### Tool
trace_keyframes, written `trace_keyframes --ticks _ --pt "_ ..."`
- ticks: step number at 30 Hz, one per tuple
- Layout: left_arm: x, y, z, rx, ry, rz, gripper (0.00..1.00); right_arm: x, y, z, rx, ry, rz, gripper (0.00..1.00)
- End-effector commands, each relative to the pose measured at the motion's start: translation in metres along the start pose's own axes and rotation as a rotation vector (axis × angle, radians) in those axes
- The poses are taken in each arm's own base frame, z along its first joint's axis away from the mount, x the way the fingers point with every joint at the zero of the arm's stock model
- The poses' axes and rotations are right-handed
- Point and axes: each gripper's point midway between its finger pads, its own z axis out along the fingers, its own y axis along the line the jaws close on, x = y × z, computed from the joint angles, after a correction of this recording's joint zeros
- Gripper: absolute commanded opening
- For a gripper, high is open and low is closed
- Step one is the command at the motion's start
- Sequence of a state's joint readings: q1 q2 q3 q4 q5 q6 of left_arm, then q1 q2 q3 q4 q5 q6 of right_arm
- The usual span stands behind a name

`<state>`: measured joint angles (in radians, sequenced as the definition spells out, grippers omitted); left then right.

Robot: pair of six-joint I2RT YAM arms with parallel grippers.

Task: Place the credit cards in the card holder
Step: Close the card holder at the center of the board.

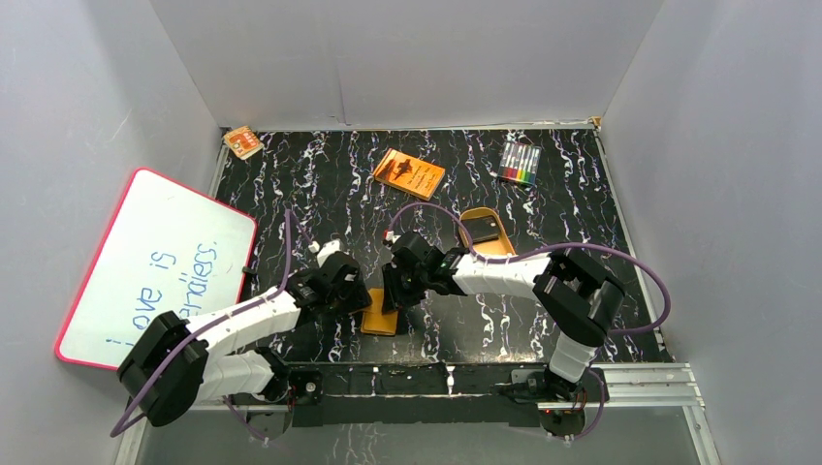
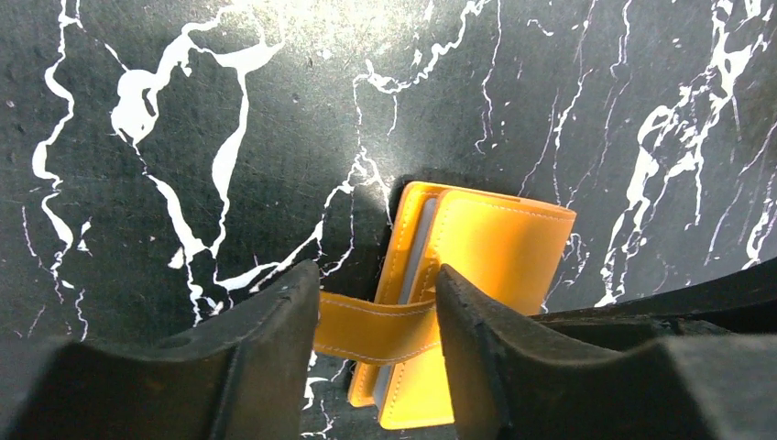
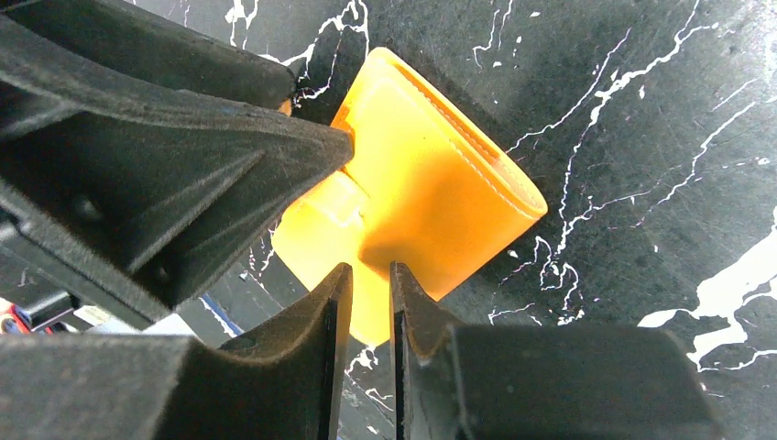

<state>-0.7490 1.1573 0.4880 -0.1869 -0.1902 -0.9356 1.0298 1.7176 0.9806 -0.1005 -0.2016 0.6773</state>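
Note:
The card holder (image 1: 380, 314) is an orange wallet lying folded on the black marbled table near the front; it also shows in the left wrist view (image 2: 490, 243) and the right wrist view (image 3: 431, 183). My left gripper (image 1: 355, 294) (image 2: 374, 284) is open, with its fingers on either side of the wallet's snap tab (image 2: 376, 325). My right gripper (image 1: 397, 291) (image 3: 366, 268) is almost shut with a slim empty gap, its tips just over the wallet's edge. A black credit card (image 1: 479, 230) lies in the tan oval tray (image 1: 496, 244) behind the right arm.
An orange book (image 1: 409, 173) and a pack of coloured markers (image 1: 521, 163) lie at the back. A small orange box (image 1: 242, 141) sits in the back left corner. A pink-edged whiteboard (image 1: 155, 266) leans at the left. White walls enclose the table.

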Motion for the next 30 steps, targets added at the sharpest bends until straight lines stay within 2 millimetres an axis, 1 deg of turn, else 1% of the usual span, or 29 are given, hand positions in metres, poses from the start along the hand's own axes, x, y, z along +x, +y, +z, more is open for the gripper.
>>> trace_keyframes --ticks 1,8,11,12,14,16,19,24,30 --pt "0.011 0.017 0.003 -0.056 0.031 0.015 0.39 -0.013 0.017 -0.010 -0.052 -0.050 -0.018 0.31" --pt "0.016 0.030 0.006 -0.111 0.035 0.012 0.12 -0.017 0.021 -0.025 -0.053 -0.086 -0.001 0.38" --pt "0.016 0.032 0.007 -0.123 0.035 0.011 0.01 -0.014 0.018 -0.033 -0.047 -0.111 0.032 0.45" --pt "0.016 0.033 0.006 -0.128 0.035 0.009 0.00 -0.012 0.015 -0.035 -0.044 -0.119 0.046 0.48" --pt "0.016 0.036 0.007 -0.142 0.033 0.004 0.00 -0.007 0.010 -0.038 -0.048 -0.134 0.076 0.57" --pt "0.016 0.037 0.006 -0.150 0.030 -0.003 0.00 -0.002 0.006 -0.038 -0.068 -0.144 0.114 0.63" --pt "0.016 0.043 0.005 -0.179 0.025 -0.016 0.00 0.003 0.005 -0.037 -0.131 -0.146 0.162 0.68" --pt "0.017 0.052 0.004 -0.225 0.021 -0.039 0.00 0.003 0.015 -0.026 -0.221 -0.130 0.190 0.70" --pt "0.020 0.059 0.004 -0.252 0.025 -0.062 0.00 0.002 0.022 -0.012 -0.281 -0.115 0.257 0.70"
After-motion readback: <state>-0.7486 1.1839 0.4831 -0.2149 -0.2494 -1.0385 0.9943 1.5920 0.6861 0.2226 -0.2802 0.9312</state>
